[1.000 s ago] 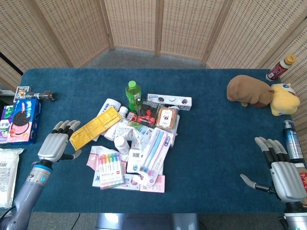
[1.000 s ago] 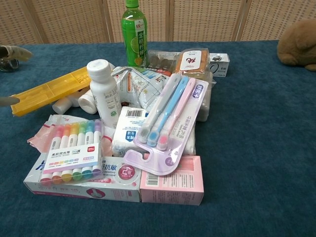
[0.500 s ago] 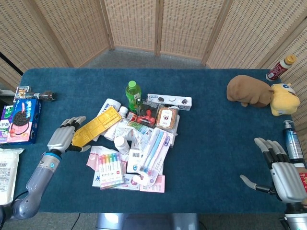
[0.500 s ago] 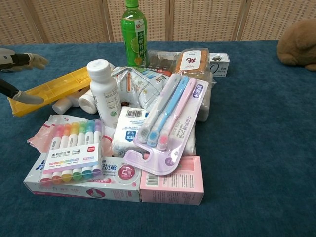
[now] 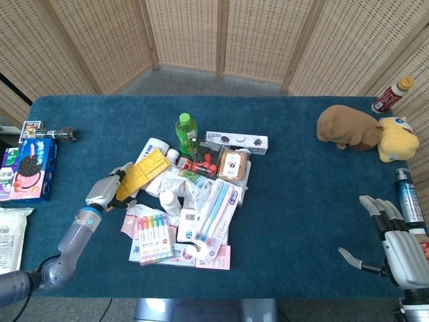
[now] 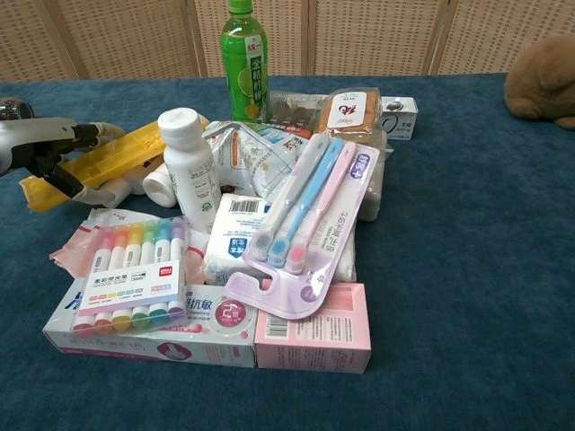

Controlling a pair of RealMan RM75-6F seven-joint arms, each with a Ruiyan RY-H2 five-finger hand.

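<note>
**My left hand closes round the yellow box at the left edge of the pile**

My left hand point(image 5: 106, 192) is at the near left end of the yellow box point(image 5: 142, 172), my fingers point(image 6: 101, 131) wrapped over its top edge and my thumb under its near side, so I have hold of it. The box lies slantwise on the blue worktop point(image 5: 295, 201), its far end pointing toward the green bottle point(image 5: 186, 132) that stands upright at the far side of the pile. Just right of my left hand, in the chest view, a white pill bottle point(image 6: 190, 163) stands upright, with two small white bottles lying on their sides between it and the box. Near of my hand lies the pack of coloured markers point(image 6: 135, 269) on top of a flat white carton, and right of that the toothbrush pack point(image 6: 305, 215) rests slantwise over a pink box point(image 6: 314, 334).

My right hand point(image 5: 395, 241) is well apart from all this, at the near right corner of the worktop, palm down, fingers spread and holding nothing. Just beyond it, at the right edge, lies a blue pump bottle point(image 5: 407, 194). Far right lies the brown plush toy point(image 5: 348, 127) with a yellow one touching it. At the far left edge sits a cookie box point(image 5: 30, 168)
</note>
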